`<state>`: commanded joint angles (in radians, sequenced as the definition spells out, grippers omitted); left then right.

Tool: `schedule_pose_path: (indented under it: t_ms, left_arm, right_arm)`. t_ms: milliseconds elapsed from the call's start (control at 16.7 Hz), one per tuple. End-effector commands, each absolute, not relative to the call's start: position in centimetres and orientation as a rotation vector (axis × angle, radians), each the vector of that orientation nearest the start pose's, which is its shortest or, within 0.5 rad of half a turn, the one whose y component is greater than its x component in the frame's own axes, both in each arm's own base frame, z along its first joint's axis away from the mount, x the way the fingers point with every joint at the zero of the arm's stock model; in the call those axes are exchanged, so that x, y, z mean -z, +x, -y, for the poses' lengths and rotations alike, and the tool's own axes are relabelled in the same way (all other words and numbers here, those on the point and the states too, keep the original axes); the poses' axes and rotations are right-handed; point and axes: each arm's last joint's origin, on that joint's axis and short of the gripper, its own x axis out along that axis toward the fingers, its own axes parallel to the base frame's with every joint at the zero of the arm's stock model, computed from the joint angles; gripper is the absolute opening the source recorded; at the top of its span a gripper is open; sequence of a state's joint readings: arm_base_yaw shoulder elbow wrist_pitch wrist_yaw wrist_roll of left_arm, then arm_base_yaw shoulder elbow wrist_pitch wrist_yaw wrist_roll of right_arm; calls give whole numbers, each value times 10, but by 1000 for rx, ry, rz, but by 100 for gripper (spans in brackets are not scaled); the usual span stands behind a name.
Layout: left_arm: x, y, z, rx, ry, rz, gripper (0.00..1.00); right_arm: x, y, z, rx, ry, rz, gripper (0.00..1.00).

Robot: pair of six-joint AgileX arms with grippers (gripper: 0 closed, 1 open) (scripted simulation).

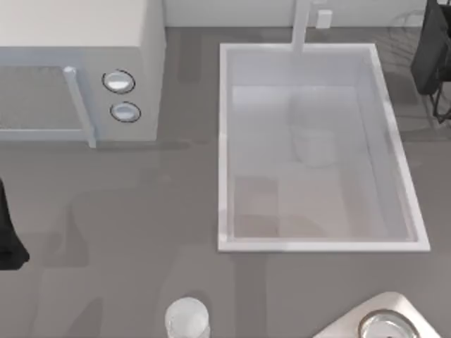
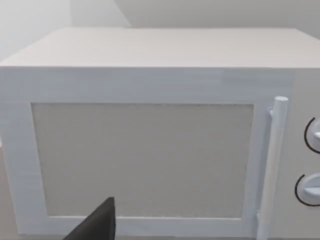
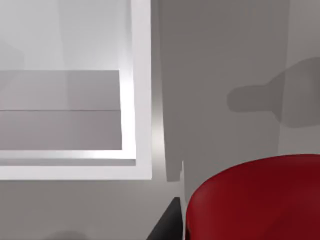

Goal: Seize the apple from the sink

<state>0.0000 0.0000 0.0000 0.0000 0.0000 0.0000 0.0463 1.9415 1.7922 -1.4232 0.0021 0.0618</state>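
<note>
One sink (image 1: 224, 141) is sitting on a grey table (image 1: 141, 204), a white basin with a raised rim and one white faucet (image 1: 301, 28) standing at its far short end. Left of the sink, one microwave (image 1: 144, 77) is standing with two round knobs (image 1: 118, 82) and one door handle (image 1: 79, 105). Nearer than the sink, one clear glass (image 1: 187, 318) is standing on the table, and one metal bowl (image 1: 384, 325) is resting on a pale board (image 1: 338, 327) to the glass's right.

One apple (image 3: 260, 200) — glossy and red — is looming close in the right wrist view, outside the sink and just past its corner rim, right against a dark finger (image 3: 167, 225) of the right gripper. Whether that gripper is clamping the apple, I cannot tell. From above, the right arm (image 1: 431, 56) is hanging beside the sink's far right corner.

The left arm (image 1: 8, 239) is sitting parked well left of the sink, facing the microwave door — one dark fingertip (image 2: 97, 225) is showing, its opening impossible to judge.
</note>
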Motion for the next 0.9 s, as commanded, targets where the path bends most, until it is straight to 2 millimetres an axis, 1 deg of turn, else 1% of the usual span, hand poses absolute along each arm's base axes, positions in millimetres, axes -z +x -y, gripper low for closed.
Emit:
schedule_pose_path:
  t_ms: [60, 240, 420, 540, 720, 840, 900]
  left_arm:
    - [-160, 106, 1, 0, 0, 0, 100]
    - [-160, 106, 1, 0, 0, 0, 100]
    - [-160, 106, 1, 0, 0, 0, 100]
    - [-160, 106, 1, 0, 0, 0, 100]
    - [-160, 106, 1, 0, 0, 0, 100]
    - [-160, 106, 1, 0, 0, 0, 100]
    - [-160, 106, 1, 0, 0, 0, 100]
  right_arm:
    - [-270, 370, -17, 8, 8, -1571, 0]
    - [-270, 369, -15, 8, 8, -1571, 0]
    - [-268, 370, -20, -1, 2, -1567, 0]
    - [-263, 372, -30, -29, -7, -1542, 0]
    - [-242, 380, -48, -70, -18, -1498, 0]
    - [-222, 385, -53, -80, -17, -1481, 0]
    - [-211, 386, -53, -78, -15, -1481, 0]
